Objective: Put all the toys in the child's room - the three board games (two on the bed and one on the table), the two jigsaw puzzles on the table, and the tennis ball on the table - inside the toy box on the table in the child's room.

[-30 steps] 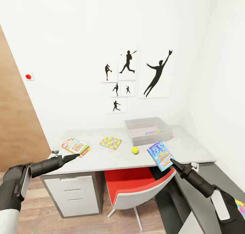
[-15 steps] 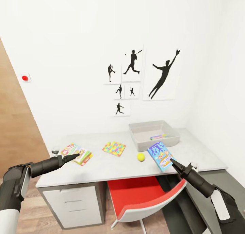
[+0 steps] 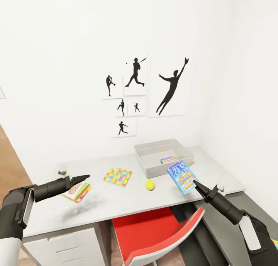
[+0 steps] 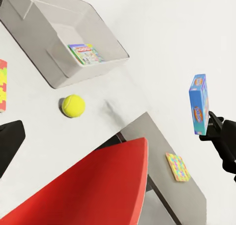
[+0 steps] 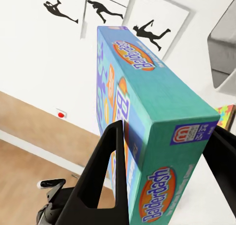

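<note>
Blue Balderdash board game (image 3: 182, 176) is clamped betw. the fingers of the right tool (image 3: 195, 185), held tilted in the air over the bench (image 3: 116, 196) front edge, just short of the grey toy box (image 3: 163, 156), which has the Monopoly box (image 4: 85, 53) inside. Tennis ball (image 3: 150, 185) lies on the bench near the toy box w/ a jigsaw puzzle (image 3: 117, 176) further left. Left tool (image 3: 83, 177) hangs over another colourful flat box (image 3: 77, 190) at the bench's left; fingers look spread wide open, nothing in them, & a red chair (image 3: 154, 229) sits under the bench.
</note>
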`<state>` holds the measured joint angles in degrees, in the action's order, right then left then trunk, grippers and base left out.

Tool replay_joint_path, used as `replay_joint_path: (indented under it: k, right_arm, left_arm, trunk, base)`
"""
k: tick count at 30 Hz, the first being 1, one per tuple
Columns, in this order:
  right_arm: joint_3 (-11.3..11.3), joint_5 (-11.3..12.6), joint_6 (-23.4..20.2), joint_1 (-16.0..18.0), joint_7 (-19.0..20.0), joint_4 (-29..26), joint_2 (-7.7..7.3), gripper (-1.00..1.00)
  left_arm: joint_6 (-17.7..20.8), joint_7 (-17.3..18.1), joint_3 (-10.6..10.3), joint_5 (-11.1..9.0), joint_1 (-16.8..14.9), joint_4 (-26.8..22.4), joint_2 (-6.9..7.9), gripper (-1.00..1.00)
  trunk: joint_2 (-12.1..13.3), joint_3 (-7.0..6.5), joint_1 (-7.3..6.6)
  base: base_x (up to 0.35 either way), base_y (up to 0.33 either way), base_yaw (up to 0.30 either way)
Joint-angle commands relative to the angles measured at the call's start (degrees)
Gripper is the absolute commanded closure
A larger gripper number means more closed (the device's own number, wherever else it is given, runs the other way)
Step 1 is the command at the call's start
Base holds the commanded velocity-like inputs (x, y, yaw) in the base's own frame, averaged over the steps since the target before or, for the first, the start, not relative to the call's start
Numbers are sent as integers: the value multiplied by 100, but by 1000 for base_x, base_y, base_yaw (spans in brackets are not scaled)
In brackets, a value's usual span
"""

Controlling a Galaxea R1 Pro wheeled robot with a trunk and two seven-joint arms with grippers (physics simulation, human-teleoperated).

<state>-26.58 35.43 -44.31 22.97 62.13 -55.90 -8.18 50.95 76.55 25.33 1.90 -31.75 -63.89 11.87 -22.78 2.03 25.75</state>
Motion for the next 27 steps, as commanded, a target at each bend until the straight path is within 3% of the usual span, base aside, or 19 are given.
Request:
replay_joint_path:
  k: [1,9,27]
  right_arm:
    - [-5,16,-33,6,10,1,0,100]
    - [-5,16,-27,6,10,1,0,100]
    - [-5,13,7,6,13,1,4,100]
  left_arm:
    - [58,35,7,21,-7,-1,-1,-100]
    - [56,32,7,21,-7,-1,-1,-100]
    - [47,34,7,21,-7,-1,-1,-100]
  trunk:
    - [-14,13,4]
    - [-14,13,4]
    - [-14,13,4]
  base:
    - [8,48,-13]
    - [42,38,-3]
    - [232,4,0]
